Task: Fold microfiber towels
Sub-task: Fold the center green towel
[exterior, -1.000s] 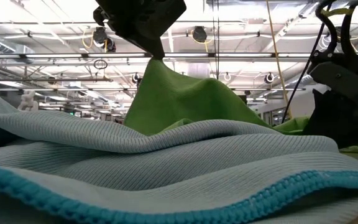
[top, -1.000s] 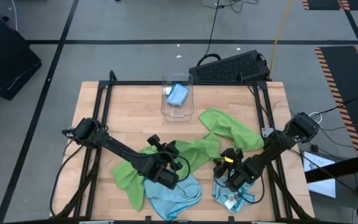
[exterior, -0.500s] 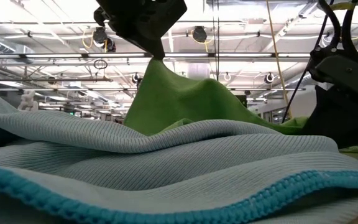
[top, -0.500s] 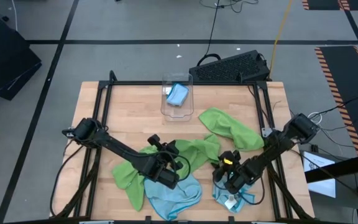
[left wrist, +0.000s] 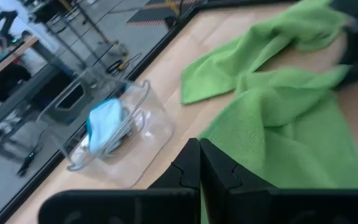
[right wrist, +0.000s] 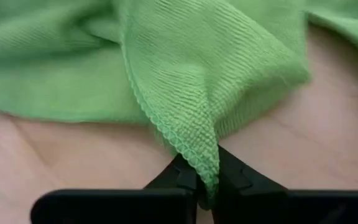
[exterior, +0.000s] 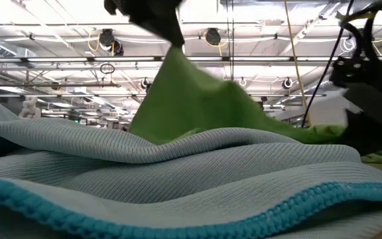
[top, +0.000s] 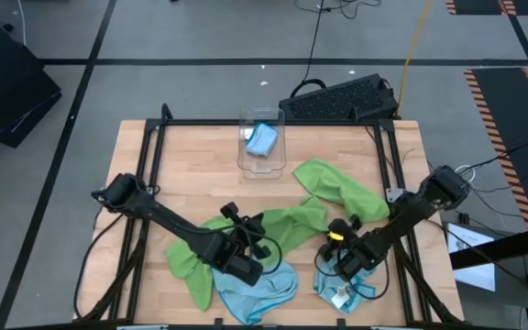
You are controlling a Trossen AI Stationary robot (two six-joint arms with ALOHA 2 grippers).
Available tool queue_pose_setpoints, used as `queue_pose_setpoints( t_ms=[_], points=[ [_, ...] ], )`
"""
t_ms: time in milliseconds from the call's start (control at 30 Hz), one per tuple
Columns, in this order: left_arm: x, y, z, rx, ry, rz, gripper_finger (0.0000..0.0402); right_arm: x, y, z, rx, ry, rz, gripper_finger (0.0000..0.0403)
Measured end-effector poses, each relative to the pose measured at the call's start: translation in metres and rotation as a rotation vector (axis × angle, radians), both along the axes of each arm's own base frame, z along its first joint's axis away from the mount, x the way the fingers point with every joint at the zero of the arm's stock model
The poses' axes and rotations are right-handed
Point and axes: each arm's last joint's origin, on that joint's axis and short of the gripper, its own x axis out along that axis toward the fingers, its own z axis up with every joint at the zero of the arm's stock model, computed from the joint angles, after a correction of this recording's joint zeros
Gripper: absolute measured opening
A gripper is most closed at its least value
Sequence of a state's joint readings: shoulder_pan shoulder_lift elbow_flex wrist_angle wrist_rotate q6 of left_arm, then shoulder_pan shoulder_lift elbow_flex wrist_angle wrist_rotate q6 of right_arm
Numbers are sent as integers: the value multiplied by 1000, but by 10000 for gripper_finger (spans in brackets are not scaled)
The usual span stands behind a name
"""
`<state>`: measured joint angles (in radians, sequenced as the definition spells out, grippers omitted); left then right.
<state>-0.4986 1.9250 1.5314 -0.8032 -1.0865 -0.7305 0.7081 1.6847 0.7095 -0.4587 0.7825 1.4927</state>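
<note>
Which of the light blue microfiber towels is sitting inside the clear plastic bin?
The small bunched light blue towel at the table's far side; it alone lies in the clear plastic bin, while the other two lie loose on the table's near edge.

The table point(top: 191, 174) is pale wood, with strips running lengthwise, framed by black rails point(top: 273, 122). Three lime green towels show: one point(top: 278, 227) mid-table, one point(top: 342, 190) toward the right, one point(top: 183, 261) at the left. Two light blue towels point(top: 264, 289) point(top: 337, 286) lie at the near edge, finely ribbed, with a brighter turquoise stitched hem point(exterior: 178, 222). A clear bin point(top: 261, 158) holds a blue cloth point(top: 262, 139). The arms and each end effector point(top: 241, 266) point(top: 345, 259) are black; the right one carries a yellow spot point(top: 338, 235). The floor point(top: 200, 37) is grey with dark lines.
</note>
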Motion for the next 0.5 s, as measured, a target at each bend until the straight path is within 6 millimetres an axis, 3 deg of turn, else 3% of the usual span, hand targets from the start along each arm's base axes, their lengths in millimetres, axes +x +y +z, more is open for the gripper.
queue_pose_setpoints(
  t_ms=[333, 500],
  points=[
    [-22, -33, 40, 17, -147, -122, 0, -32, -23, 64, -92, 232, 279, 3],
    [-33, -31, 60, 90, -166, -124, 0, -43, -40, 93, -252, 229, 426, 3]
  ],
)
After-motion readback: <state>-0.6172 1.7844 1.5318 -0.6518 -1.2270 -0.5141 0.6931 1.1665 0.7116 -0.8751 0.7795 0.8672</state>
